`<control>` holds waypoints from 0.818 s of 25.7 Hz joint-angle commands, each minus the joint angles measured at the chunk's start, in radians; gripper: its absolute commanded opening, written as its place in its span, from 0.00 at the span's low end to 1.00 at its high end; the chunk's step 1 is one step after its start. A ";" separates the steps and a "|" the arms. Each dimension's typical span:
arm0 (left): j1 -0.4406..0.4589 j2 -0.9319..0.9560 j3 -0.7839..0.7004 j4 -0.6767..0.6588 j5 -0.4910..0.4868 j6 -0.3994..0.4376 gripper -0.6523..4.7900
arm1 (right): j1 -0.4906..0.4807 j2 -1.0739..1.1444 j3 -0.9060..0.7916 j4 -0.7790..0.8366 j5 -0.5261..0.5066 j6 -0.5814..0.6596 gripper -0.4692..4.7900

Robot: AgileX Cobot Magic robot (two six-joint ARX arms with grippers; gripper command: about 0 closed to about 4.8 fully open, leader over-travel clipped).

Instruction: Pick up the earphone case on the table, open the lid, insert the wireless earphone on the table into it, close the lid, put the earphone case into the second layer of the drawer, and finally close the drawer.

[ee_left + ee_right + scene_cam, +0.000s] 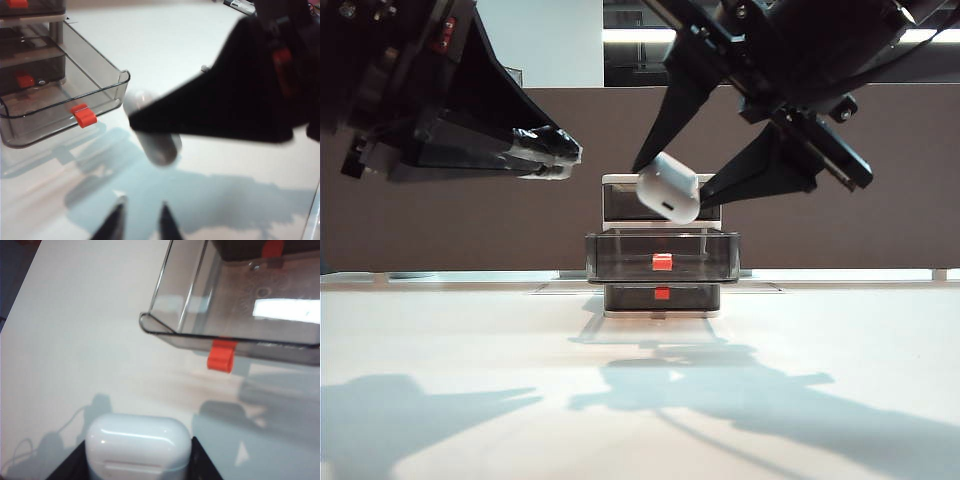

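Now: your right gripper (672, 190) grips glossy white rounded earphone case (669, 187), lid shut, above pulled-out smoky translucent middle drawer (661, 256). Left gripper (141, 220) empty, jaws narrowly apart, off left. Next: open case lid with left gripper.

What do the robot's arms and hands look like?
Both arms are black and chunky. The left hand has long flat fingers with shiny wrapped tips and a small red mark on the arm. The right hand has pointed black wedge fingers, with screws showing above.
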 commanded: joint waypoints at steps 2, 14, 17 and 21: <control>-0.002 0.034 0.003 0.051 0.002 -0.031 0.49 | 0.014 -0.004 -0.003 0.055 0.006 0.032 0.29; -0.002 0.129 0.003 0.158 0.002 -0.133 0.80 | 0.029 0.000 -0.003 0.100 0.001 0.059 0.29; -0.002 0.143 0.003 0.192 0.002 -0.133 0.79 | 0.029 0.002 -0.003 0.100 -0.019 0.060 0.29; -0.002 0.160 0.003 0.229 0.002 -0.133 0.79 | 0.030 0.006 -0.003 0.106 -0.018 0.059 0.29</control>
